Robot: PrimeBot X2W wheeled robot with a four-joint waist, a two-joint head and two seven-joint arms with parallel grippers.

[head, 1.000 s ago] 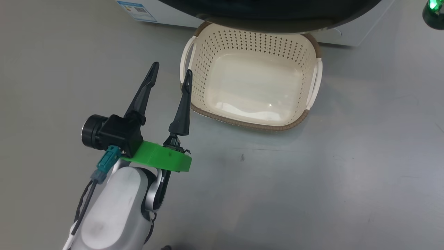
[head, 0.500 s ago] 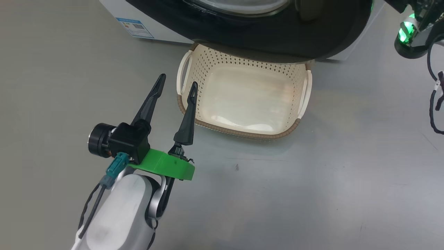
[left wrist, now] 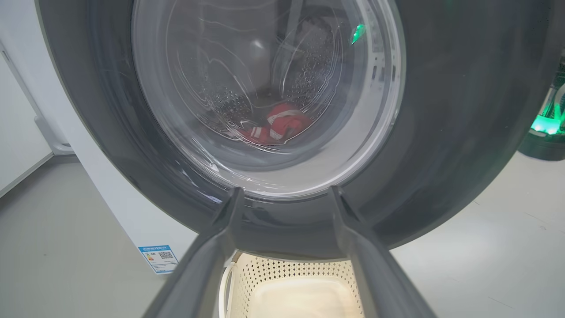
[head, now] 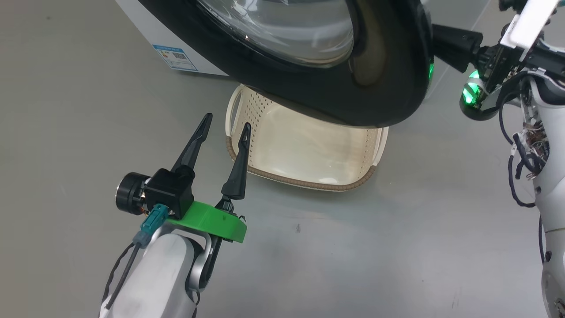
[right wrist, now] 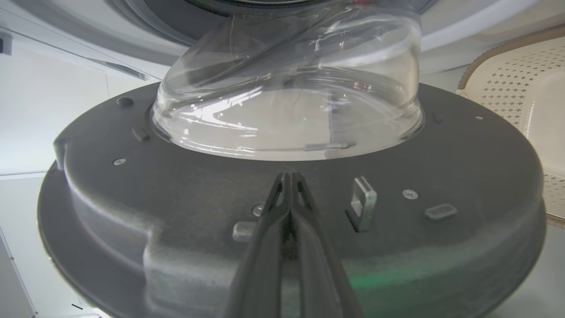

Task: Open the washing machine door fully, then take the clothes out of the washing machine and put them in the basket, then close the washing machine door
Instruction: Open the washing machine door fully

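The washing machine door [head: 335,95], black-rimmed with a bulging glass bowl [right wrist: 287,101], stands partly open above the basket [head: 309,150]. My right gripper [right wrist: 288,176] is shut, its tips against the door's grey inner face; in the head view the right gripper [head: 443,37] reaches behind the door's right edge. My left gripper [head: 226,122] is open beside the basket's left handle, holding nothing, and faces the door's front [left wrist: 441,110]. Red clothes [left wrist: 276,128] with white stripes lie in the steel drum, seen through the glass. The washing machine [left wrist: 110,194] is white with a blue sticker [head: 174,57].
A metal latch [right wrist: 364,201] sticks out of the door's inner face just right of my right fingers. Grey floor [head: 375,247] spreads in front of the basket. My right forearm [head: 547,154] with loose cables stands at the right edge.
The head camera has tilted, shifting the whole picture downward. The door now hangs over more of the basket, and my right arm has come into view at the right. The left gripper stays open.
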